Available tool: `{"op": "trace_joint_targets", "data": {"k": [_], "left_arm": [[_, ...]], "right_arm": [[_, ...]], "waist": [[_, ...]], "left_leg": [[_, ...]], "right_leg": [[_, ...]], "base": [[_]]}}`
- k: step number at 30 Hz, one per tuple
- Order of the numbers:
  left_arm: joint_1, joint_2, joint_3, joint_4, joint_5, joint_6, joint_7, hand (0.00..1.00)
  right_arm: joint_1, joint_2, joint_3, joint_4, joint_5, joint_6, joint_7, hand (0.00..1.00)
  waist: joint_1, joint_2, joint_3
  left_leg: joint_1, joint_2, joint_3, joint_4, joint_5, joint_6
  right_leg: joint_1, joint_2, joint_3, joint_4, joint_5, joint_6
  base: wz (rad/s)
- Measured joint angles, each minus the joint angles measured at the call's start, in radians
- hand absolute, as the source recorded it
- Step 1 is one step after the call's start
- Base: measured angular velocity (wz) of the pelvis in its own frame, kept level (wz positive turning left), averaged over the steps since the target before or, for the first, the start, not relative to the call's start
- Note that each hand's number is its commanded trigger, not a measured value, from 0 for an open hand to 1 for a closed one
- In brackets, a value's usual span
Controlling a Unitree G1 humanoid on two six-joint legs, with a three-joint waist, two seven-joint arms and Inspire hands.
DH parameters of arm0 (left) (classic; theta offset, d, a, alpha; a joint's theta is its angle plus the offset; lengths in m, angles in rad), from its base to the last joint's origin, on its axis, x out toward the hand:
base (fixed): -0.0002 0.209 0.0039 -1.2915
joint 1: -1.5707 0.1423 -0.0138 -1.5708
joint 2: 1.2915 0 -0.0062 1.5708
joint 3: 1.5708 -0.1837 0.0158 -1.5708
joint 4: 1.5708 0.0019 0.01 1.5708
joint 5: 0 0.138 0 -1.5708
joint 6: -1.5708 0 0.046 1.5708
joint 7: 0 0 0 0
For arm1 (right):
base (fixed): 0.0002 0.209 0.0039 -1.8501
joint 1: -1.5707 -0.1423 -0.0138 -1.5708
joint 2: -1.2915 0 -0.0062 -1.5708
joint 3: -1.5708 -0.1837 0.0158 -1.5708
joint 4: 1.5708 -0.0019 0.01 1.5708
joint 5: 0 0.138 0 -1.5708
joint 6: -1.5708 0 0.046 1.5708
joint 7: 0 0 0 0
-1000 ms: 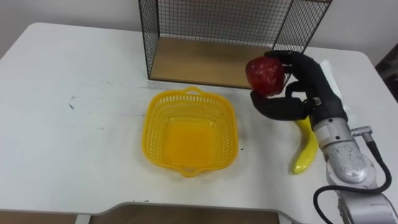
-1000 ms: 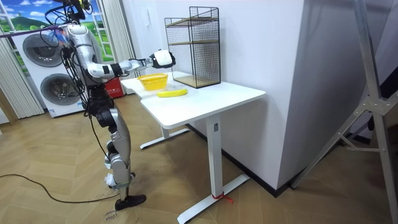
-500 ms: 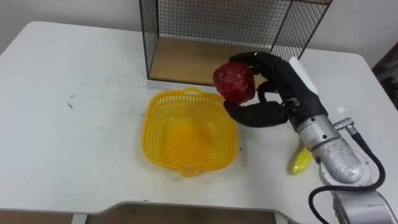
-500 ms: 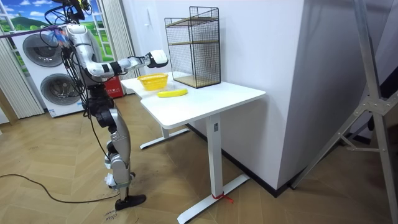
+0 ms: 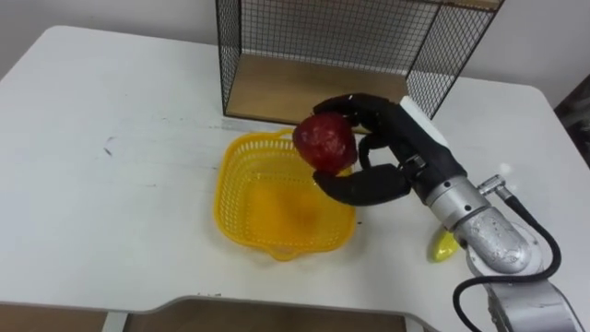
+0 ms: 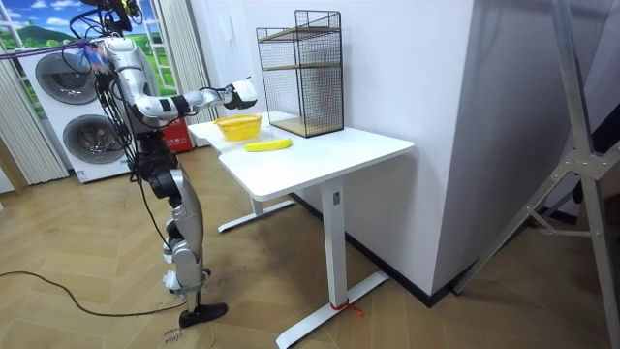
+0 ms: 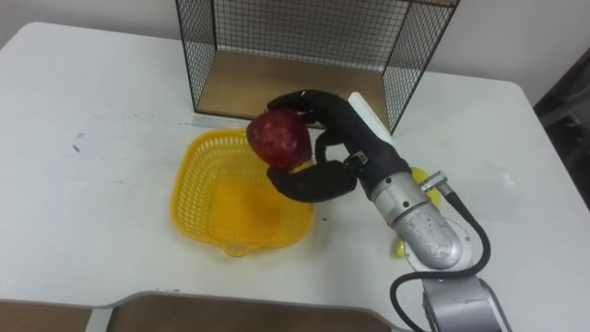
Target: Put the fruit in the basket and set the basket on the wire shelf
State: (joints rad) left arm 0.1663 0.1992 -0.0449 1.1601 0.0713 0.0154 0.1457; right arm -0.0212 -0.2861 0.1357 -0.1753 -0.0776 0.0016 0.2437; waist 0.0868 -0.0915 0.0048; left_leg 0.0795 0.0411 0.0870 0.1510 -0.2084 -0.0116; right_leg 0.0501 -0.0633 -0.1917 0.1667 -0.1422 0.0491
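Right hand [image 5: 387, 157] carried apple [image 5: 324, 141] over basket [image 5: 277, 198], white table [image 5: 120, 184]

Right arm comes in from lower right, forearm stretched up-left, wrist straight. Right hand [image 5: 398, 148] turned palm-left, fingers curled over top of apple [image 5: 324, 143], thumb hooked beneath it. Body upright in room view, arm out at chest height.

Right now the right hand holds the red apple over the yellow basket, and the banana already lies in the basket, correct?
Not the banana: it lies on the table, outside the yellow basket at the robot's right, as the left eye view shows. The right hand does hold the red apple over the basket.
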Motion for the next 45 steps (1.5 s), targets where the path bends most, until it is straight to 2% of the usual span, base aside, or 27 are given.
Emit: {"op": "trace_joint_targets", "data": {"k": [28,38,40,44,45], "left_arm": [[-0.004,0.001,0.001,0.008,0.000,0.001,0.000,0.00],[0.006,-0.001,0.001,0.008,0.004,0.000,0.000,0.00],[0.013,-0.003,0.001,0.008,0.004,0.000,0.000,0.00],[0.045,-0.016,0.030,0.005,0.008,0.001,0.003,0.00],[0.052,-0.022,0.044,0.001,0.008,0.004,0.004,0.00]], "right_arm": [[0.000,0.000,0.000,-0.002,0.003,0.000,-0.028,0.00],[0.002,-0.001,-0.007,-0.001,0.011,0.000,-0.105,0.00],[0.002,0.001,-0.023,-0.001,0.008,0.000,-0.126,0.00],[0.003,0.015,-0.090,-0.002,-0.008,0.000,-0.205,0.00],[0.003,0.016,-0.114,-0.001,-0.017,0.000,-0.229,0.00]], "waist": [[0.000,0.003,0.0010],[-0.012,0.005,0.0028],[-0.020,0.008,0.0042],[-0.037,0.014,0.0017],[-0.050,0.017,0.0007]], "left_leg": [[0.002,0.000,0.007,0.000,0.000,0.000],[0.001,0.000,0.007,0.000,0.000,0.000],[0.001,0.000,0.007,0.000,0.000,0.000],[0.001,0.000,0.008,0.001,0.000,0.000],[0.000,0.000,0.007,0.001,0.000,0.000]], "right_leg": [[0.000,0.001,0.006,0.000,0.000,0.000],[0.000,0.001,0.005,0.000,0.000,0.000],[0.000,0.001,0.004,0.001,0.000,0.000],[0.000,0.000,0.003,0.001,0.000,0.000],[0.000,0.000,0.002,0.001,0.000,0.000]], "base": [[0.00],[0.00],[0.00],[0.00],[0.00]]}}
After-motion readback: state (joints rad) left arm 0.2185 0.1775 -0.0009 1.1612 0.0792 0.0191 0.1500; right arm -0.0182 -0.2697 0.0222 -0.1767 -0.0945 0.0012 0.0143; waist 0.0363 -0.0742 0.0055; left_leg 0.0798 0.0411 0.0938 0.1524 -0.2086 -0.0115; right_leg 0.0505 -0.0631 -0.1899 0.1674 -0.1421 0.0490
